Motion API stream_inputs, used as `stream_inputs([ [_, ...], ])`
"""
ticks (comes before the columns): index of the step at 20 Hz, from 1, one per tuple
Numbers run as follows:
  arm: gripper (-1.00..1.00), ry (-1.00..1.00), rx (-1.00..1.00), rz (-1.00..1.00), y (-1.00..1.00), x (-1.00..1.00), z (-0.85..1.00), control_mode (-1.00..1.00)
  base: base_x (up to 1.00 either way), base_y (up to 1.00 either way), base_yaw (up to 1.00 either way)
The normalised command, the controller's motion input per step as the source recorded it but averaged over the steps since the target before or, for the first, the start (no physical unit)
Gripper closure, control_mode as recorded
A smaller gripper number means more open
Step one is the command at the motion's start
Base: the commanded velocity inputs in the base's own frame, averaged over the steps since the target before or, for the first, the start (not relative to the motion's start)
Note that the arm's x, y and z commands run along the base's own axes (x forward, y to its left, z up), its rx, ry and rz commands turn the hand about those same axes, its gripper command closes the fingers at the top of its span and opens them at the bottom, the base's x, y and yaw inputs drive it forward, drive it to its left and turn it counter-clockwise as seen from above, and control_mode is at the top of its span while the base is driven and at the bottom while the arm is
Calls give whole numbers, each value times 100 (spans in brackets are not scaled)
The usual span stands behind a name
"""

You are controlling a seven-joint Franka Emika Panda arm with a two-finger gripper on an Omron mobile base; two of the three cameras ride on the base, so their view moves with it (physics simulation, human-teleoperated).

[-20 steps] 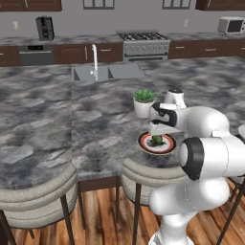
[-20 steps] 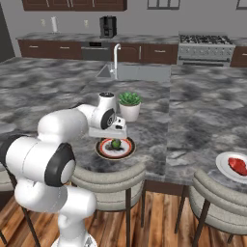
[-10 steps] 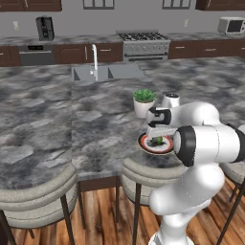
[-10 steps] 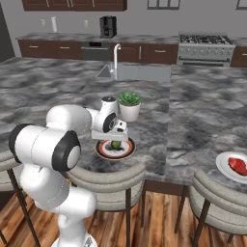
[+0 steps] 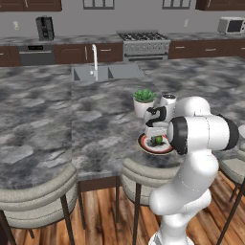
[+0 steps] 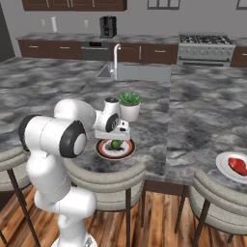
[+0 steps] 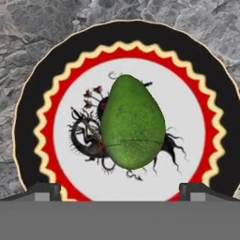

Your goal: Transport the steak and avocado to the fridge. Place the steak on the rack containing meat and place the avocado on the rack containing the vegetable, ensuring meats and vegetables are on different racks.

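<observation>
Avocado (image 7: 133, 123): centre of hand view, lying on patterned plate (image 7: 197, 126), not gripped. Gripper (image 6: 117, 136): has dropped closer over the plate, jaws fully spread, empty. Steak (image 6: 237, 165): lower right of right base view, on white plate (image 6: 223, 167). Pickup looks imminent.

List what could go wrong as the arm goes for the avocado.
1. The avocado is rounded and lies loose on the plate; the end effector's open fingers could pinch off-centre and squirt it away.
2. The plate sits near the counter edge, so a nudge could push it off.
3. The potted plant stands close behind; the lift could clip it.
</observation>
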Motion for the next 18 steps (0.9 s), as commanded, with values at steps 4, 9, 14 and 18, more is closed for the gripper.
stream_inputs([
  [4, -100, 0, 0, 0, -11, 32, -14, -100, 0, 0, 0],
  [9, -100, 0, 0, 0, 0, 16, -26, -100, 0, 0, 0],
  [14, -100, 0, 0, 0, 0, 5, -20, -100, 0, 0, 0],
  [18, -100, 0, 0, 0, 0, -5, -1, -100, 0, 0, 0],
])
